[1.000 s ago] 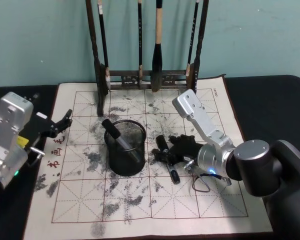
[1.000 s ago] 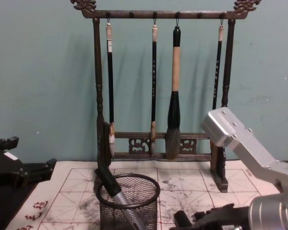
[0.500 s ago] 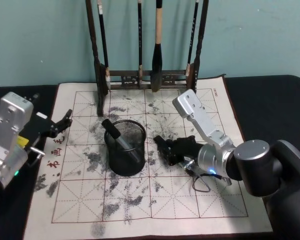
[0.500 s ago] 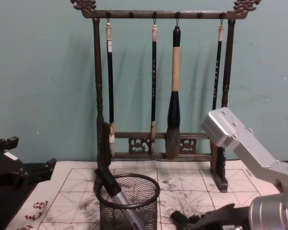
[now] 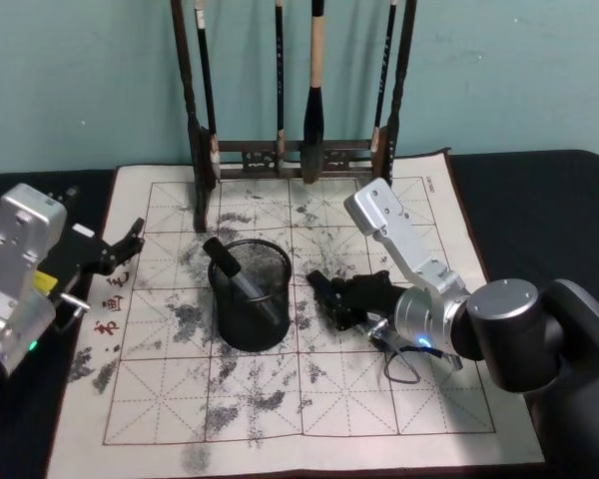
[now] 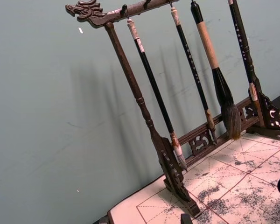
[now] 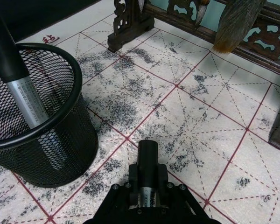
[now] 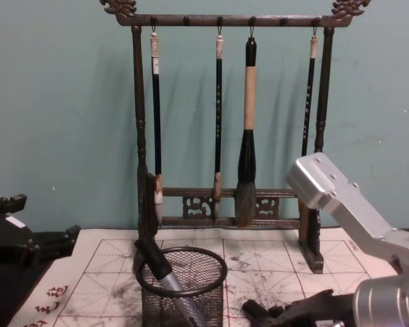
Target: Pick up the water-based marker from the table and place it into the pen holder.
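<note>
Transport step: your right gripper (image 5: 331, 295) is clamped on the black-capped, silver-barrelled water-based marker (image 7: 148, 163), just right of the round black wire-mesh pen holder (image 5: 242, 324). Next you likely need to lift over the rim, tip it down and release. Left gripper (image 5: 130, 239) is parked far left, jaws apart.

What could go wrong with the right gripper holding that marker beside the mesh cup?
The marker in the right gripper sits lower than the pen holder rim, so a sideways move without lifting might tip it. The second marker leaning inside could deflect the new one onto the paper. The left gripper is parked far left.
</note>
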